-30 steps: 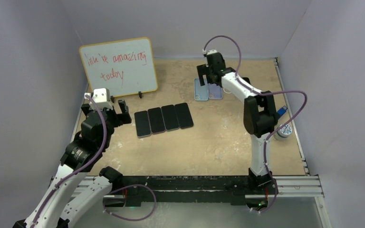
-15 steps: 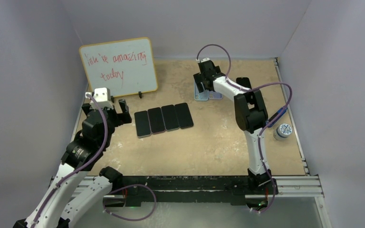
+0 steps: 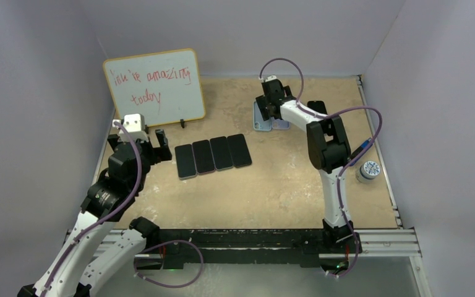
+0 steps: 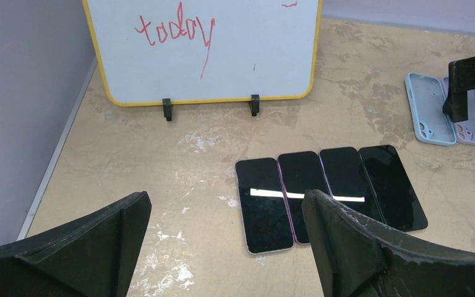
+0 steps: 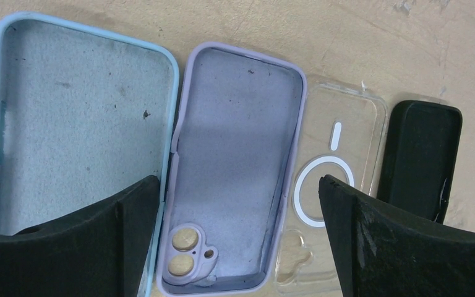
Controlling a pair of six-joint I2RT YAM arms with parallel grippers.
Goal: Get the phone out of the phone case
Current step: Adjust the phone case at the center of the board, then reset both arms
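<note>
Several dark-screened phones (image 3: 213,154) lie face up in a row at the table's middle-left; they also show in the left wrist view (image 4: 264,204). Four empty cases lie open-side up at the back: light-blue (image 5: 80,124), lilac (image 5: 235,148), clear (image 5: 337,185) and black (image 5: 420,158). My right gripper (image 5: 235,185) is open and empty, hovering over the lilac case; it sits over the cases in the top view (image 3: 271,105). My left gripper (image 4: 222,201) is open and empty, just left of the phones (image 3: 156,143).
A whiteboard (image 3: 154,86) with red writing stands at the back left. A small silver round object (image 3: 367,170) sits near the right rail. Walls close in the table on the left, back and right.
My right arm swung its elbow and the gripper came down lower over the cases, uncovering the black case to its right. The left arm and the phones have not moved.
</note>
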